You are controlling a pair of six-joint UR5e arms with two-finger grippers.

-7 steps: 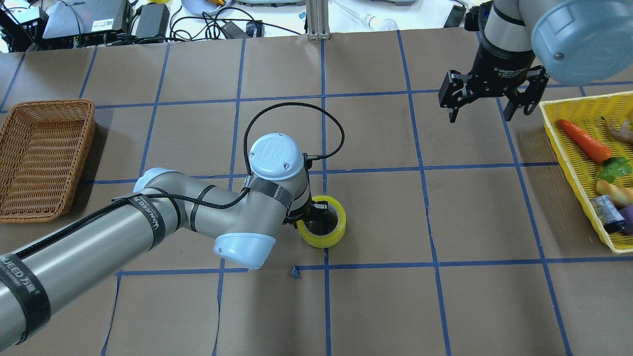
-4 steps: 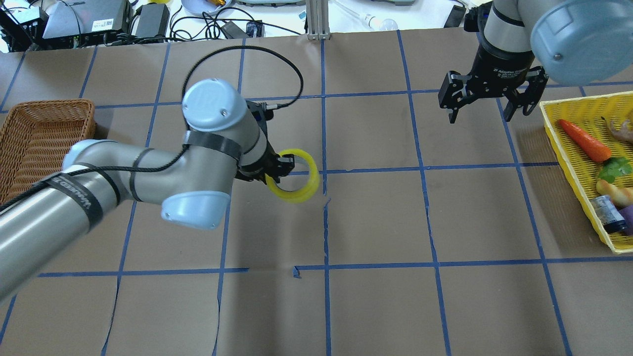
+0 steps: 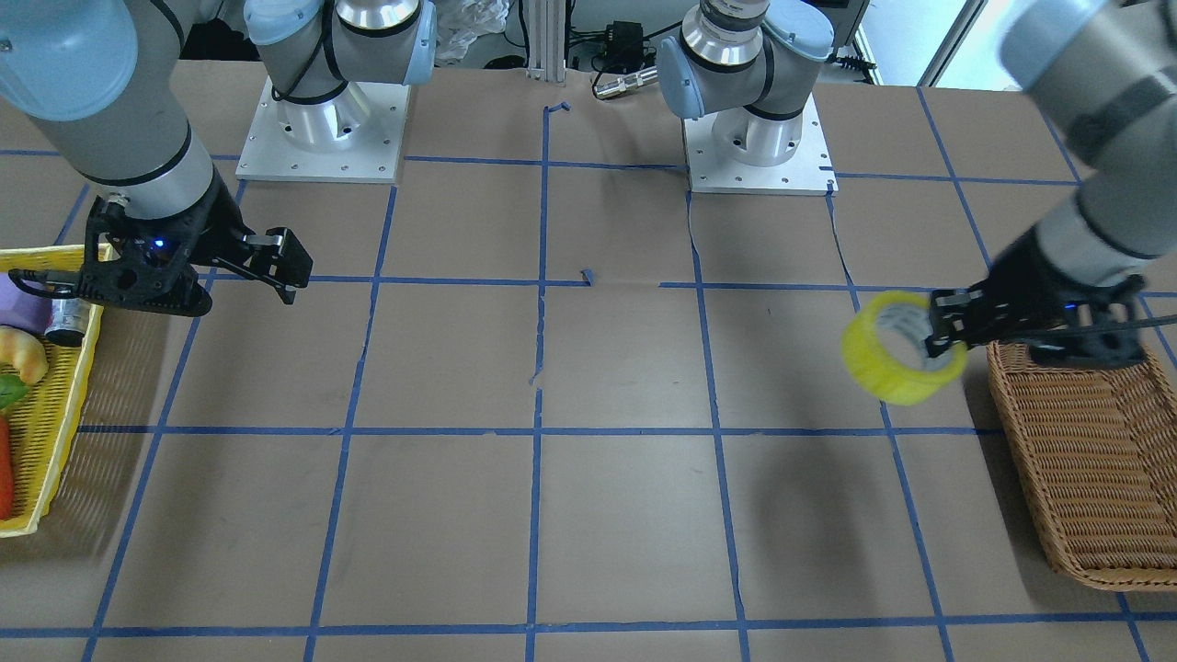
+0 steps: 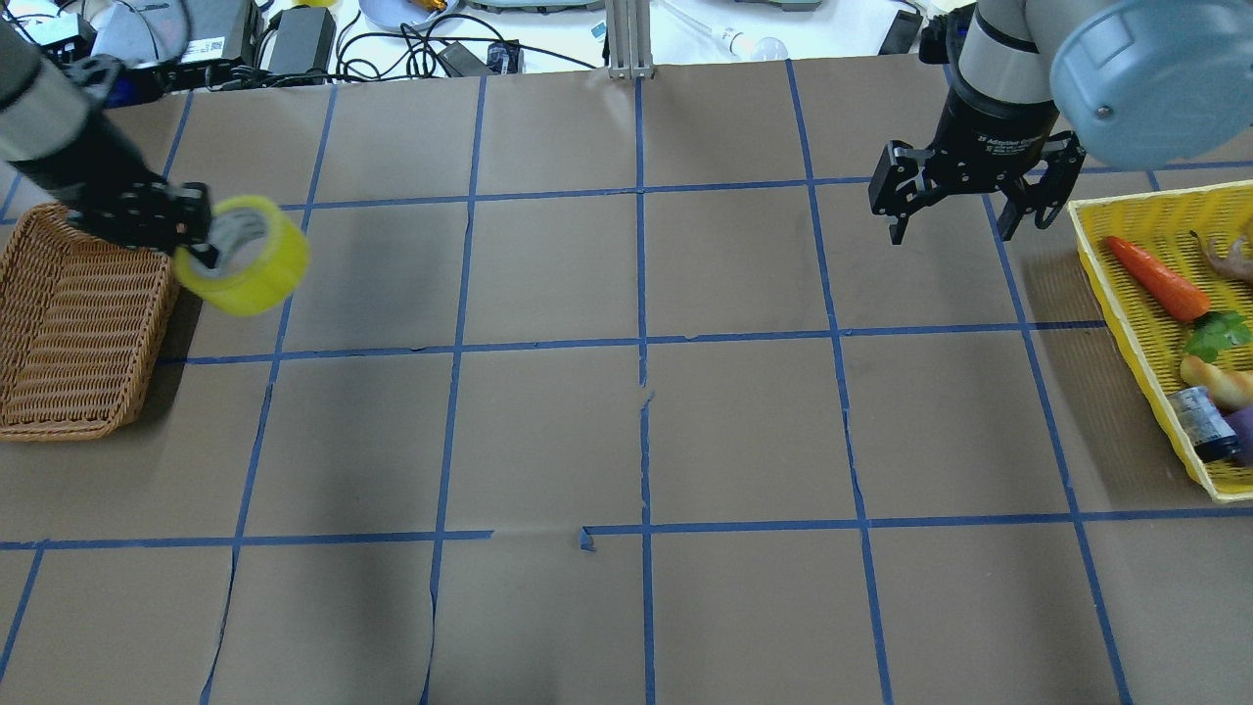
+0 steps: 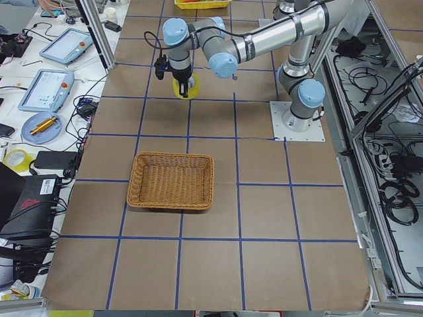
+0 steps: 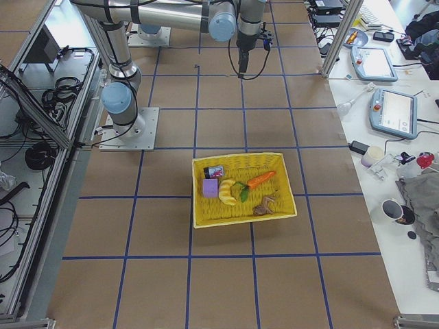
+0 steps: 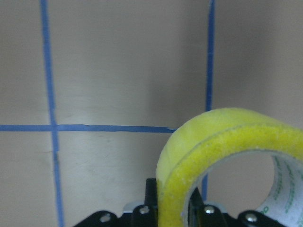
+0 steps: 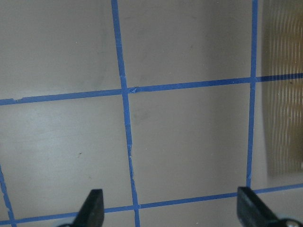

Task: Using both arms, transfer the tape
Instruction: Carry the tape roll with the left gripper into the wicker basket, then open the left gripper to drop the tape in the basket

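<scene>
My left gripper (image 4: 201,245) is clamped on only one wall of the yellow tape roll (image 4: 247,259), so I fear it slips before reaching the brown basket.

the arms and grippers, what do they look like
Right arm and left arm: silver-grey tubes, light blue joint caps, black bands on the left. Left gripper and right gripper: black, two-fingered, small blue light each; white lettering on the right's collar.

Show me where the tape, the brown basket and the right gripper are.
tape (image 4: 259,269), overhead view, on its yellow outer band.
brown basket (image 4: 83,333), overhead view, on its bare woven floor.
right gripper (image 4: 967,230), overhead view, midway between its open fingertips.
</scene>
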